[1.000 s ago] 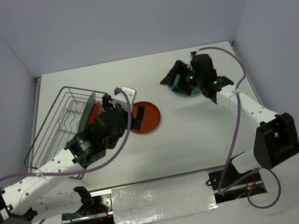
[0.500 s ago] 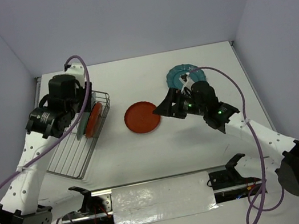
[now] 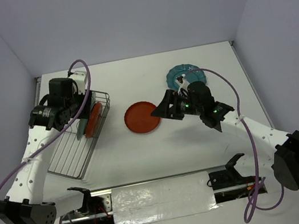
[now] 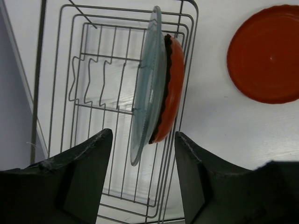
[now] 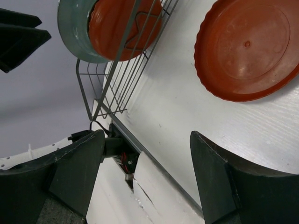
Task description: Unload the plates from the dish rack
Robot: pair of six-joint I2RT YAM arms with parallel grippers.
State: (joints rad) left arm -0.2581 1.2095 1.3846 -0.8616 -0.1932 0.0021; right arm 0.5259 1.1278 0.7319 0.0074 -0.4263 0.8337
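Note:
The dish rack [image 3: 68, 158] lies at the left. Two plates stand on edge in its far right end: a grey-teal plate [image 3: 82, 124] and, against it, a red-orange plate [image 3: 94, 118]. My left gripper [image 3: 76, 114] hovers over them, open. In the left wrist view its fingers straddle the near edge of the grey-teal plate [image 4: 149, 93] and the red-orange plate [image 4: 174, 88] with gaps on both sides. Another red-orange plate [image 3: 143, 117] lies flat mid-table. A teal scalloped plate [image 3: 180, 74] lies at the back right. My right gripper [image 3: 165, 108] is open and empty beside the flat red-orange plate [image 5: 247, 46].
The rack's near part holds only wire prongs [image 4: 88, 79]. A metal strip [image 3: 162, 199] with the arm bases runs along the table's near edge. White walls close in the table on three sides.
The left arm swung from beside the flat red-orange plate to above the rack, its jaws narrowing. The right gripper left the teal plate and came to the flat red-orange plate.

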